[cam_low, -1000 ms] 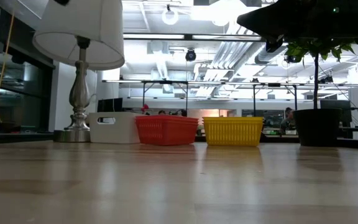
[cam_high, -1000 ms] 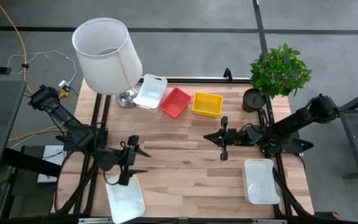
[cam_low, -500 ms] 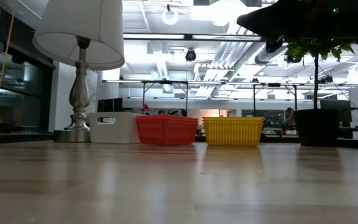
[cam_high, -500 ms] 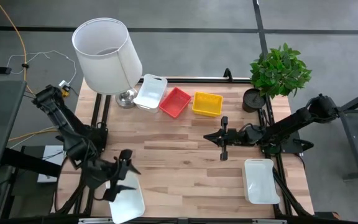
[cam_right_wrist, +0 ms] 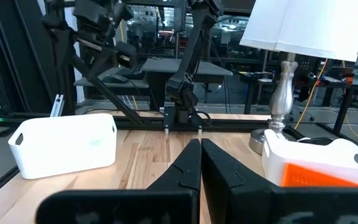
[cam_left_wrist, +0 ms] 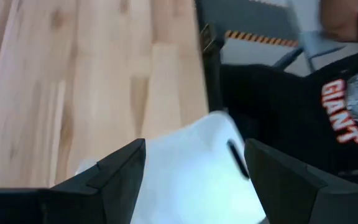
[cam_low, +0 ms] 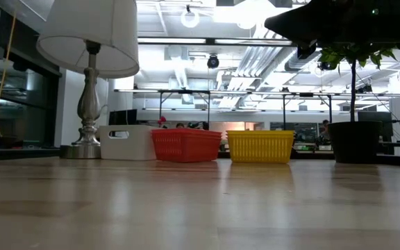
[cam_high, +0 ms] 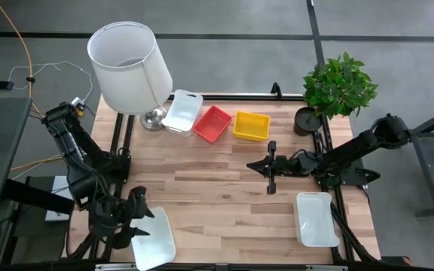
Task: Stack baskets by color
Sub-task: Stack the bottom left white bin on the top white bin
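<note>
Three baskets stand in a row at the table's far edge: a white one point(cam_high: 182, 111), a red one point(cam_high: 212, 123) and a yellow one point(cam_high: 251, 125); the low view also shows the white point(cam_low: 127, 142), the red point(cam_low: 186, 145) and the yellow point(cam_low: 259, 146). Another white basket point(cam_high: 154, 241) lies at the near left corner, partly over the table's edge. A further white basket point(cam_high: 315, 218) sits at the near right. My left gripper point(cam_high: 140, 217) hangs open over the near-left basket's left side point(cam_left_wrist: 191, 168). My right gripper point(cam_high: 270, 172) is shut at mid-table, holding nothing.
A lamp with a white shade point(cam_high: 130, 68) stands at the far left corner, right beside the far white basket. A potted plant point(cam_high: 339, 86) stands at the far right corner. Bare wood point(cam_high: 217, 196) lies between the two arms.
My left gripper has swung toward the table's near left corner and rolled about its wrist, staying open. It now stands over the left side of the near-left white basket. The baskets have not moved.
</note>
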`<state>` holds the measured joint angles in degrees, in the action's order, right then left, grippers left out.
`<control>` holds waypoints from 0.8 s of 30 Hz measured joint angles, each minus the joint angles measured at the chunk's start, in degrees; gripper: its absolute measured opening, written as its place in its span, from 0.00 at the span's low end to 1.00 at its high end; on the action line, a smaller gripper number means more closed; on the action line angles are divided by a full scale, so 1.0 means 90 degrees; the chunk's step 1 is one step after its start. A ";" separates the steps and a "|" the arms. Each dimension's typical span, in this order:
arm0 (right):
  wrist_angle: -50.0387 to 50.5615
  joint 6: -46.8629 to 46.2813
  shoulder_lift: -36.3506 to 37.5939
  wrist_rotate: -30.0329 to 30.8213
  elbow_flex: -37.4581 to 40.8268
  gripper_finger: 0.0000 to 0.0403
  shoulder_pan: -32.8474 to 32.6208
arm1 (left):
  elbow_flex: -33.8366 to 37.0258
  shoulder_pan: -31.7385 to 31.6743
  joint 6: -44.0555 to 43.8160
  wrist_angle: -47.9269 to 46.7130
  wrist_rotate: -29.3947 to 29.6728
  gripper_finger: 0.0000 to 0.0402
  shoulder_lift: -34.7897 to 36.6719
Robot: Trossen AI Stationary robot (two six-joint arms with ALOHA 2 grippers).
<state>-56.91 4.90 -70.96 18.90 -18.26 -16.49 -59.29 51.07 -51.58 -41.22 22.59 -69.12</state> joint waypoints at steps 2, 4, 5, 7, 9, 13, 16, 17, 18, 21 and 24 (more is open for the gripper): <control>0.0012 -0.0072 0.0000 -0.0002 0.0000 0.00 0.0002 | -0.0001 0.0050 -0.0437 -0.0357 0.0036 0.65 -0.0091; 0.0014 -0.0142 0.0000 -0.0004 0.0000 0.00 0.0002 | 0.0042 0.0048 -0.0769 -0.0772 0.0030 0.65 -0.0240; 0.0029 -0.0163 0.0000 -0.0005 0.0002 0.00 0.0002 | 0.0061 0.0034 -0.0918 -0.0998 0.0030 0.65 -0.0332; 0.0047 -0.0186 0.0000 -0.0034 0.0000 0.00 0.0000 | 0.0129 0.0031 -0.1190 -0.1303 0.0019 0.65 -0.0515; 0.0077 -0.0186 0.0000 -0.0041 0.0000 0.00 0.0000 | 0.0194 0.0013 -0.1303 -0.1493 -0.0071 0.65 -0.0720; 0.0135 -0.0282 0.0000 -0.0039 0.0000 0.00 -0.0003 | 0.0256 -0.0119 -0.1374 -0.1543 -0.0307 0.65 -0.1110; 0.0209 -0.0383 0.0000 -0.0036 0.0000 0.00 -0.0003 | 0.0255 -0.0229 -0.1412 -0.1562 -0.0557 0.65 -0.1391; 0.0234 -0.0395 0.0000 -0.0036 0.0000 0.00 -0.0003 | 0.0257 -0.0276 -0.1383 -0.1591 -0.0636 0.65 -0.1495; 0.0248 -0.0402 0.0000 -0.0036 0.0000 0.00 -0.0003 | 0.0255 -0.0324 -0.1372 -0.1647 -0.0718 0.65 -0.1597; 0.0300 -0.0402 0.0000 -0.0036 0.0000 0.00 -0.0003 | 0.0257 -0.0490 -0.1370 -0.1939 -0.0814 0.65 -0.1866; 0.0334 -0.0399 0.0000 -0.0033 0.0000 0.00 -0.0003 | 0.0260 -0.0664 -0.1363 -0.2197 -0.0876 0.65 -0.2082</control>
<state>-53.90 1.30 -70.96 18.60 -18.26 -16.51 -56.95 45.10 -63.85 -61.00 14.71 -87.86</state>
